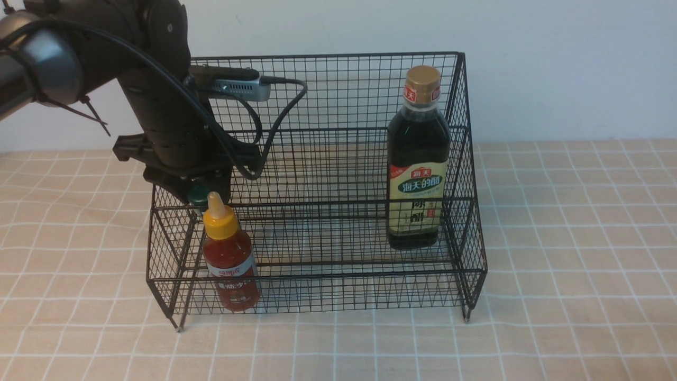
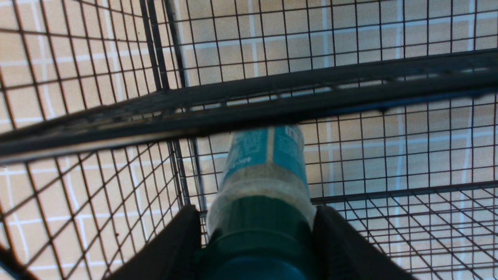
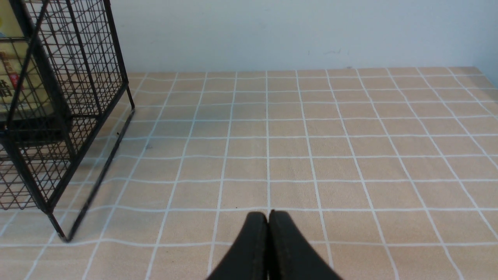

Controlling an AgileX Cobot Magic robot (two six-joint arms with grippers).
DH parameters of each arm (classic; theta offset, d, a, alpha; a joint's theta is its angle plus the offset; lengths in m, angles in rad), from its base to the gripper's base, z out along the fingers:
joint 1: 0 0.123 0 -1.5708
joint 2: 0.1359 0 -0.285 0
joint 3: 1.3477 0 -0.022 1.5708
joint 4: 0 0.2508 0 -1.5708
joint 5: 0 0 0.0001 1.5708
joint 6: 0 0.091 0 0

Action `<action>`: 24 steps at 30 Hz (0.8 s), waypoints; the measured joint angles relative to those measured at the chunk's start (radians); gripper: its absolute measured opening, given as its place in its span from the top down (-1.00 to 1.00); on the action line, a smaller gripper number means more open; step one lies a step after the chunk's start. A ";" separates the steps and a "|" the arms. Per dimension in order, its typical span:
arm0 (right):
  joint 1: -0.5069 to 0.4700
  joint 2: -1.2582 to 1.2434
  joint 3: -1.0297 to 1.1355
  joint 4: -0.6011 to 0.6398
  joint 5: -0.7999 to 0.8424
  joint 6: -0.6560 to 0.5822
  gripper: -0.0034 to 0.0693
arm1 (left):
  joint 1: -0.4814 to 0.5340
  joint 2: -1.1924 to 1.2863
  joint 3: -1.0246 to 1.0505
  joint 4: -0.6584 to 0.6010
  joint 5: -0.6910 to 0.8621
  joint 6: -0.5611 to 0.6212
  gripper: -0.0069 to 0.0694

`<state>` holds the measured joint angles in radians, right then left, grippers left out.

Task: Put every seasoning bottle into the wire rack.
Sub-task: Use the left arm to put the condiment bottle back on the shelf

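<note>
The black wire rack [image 1: 328, 159] stands mid-table. The tall dark bottle [image 1: 418, 164] with gold cap stands inside it at the right. The small red sauce bottle [image 1: 230, 259] with yellow nozzle stands in the lower front tier at the left. My left gripper [image 1: 200, 197] is inside the rack's left end, just behind the red bottle, shut on the green-lidded jar [image 1: 199, 199]. In the left wrist view the jar [image 2: 264, 182] sits between both fingers [image 2: 175, 241], over the rack's mesh [image 2: 389, 155]. My right gripper [image 3: 268, 214] is shut and empty over the cloth, right of the rack [image 3: 58, 116].
A tan checked cloth [image 1: 571, 254] covers the table, with a white wall behind. The left arm's cable and camera housing [image 1: 240, 87] hang over the rack's upper left.
</note>
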<state>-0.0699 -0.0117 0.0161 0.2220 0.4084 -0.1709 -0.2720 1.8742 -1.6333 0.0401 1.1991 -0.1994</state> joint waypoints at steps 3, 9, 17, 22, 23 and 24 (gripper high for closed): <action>0.000 0.000 0.000 0.000 0.000 0.000 0.95 | 0.000 0.007 0.000 0.000 0.000 0.000 -0.05; 0.000 0.000 0.000 0.000 0.000 0.000 0.95 | 0.000 0.025 0.000 0.000 -0.001 0.000 -0.11; 0.000 0.000 0.000 0.000 0.000 0.000 0.95 | 0.000 0.025 0.000 0.021 -0.002 0.000 -0.46; 0.000 0.000 0.000 0.000 0.000 0.000 0.95 | 0.000 0.025 0.000 0.039 -0.001 0.000 -0.52; 0.000 0.000 0.000 0.000 0.000 0.000 0.95 | 0.000 0.025 -0.002 0.041 0.003 0.000 -0.52; 0.000 0.000 0.000 0.000 0.000 0.000 0.95 | 0.000 0.025 -0.009 0.044 0.010 0.000 -0.52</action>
<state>-0.0699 -0.0117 0.0161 0.2220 0.4084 -0.1709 -0.2720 1.8990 -1.6419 0.0840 1.2088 -0.1994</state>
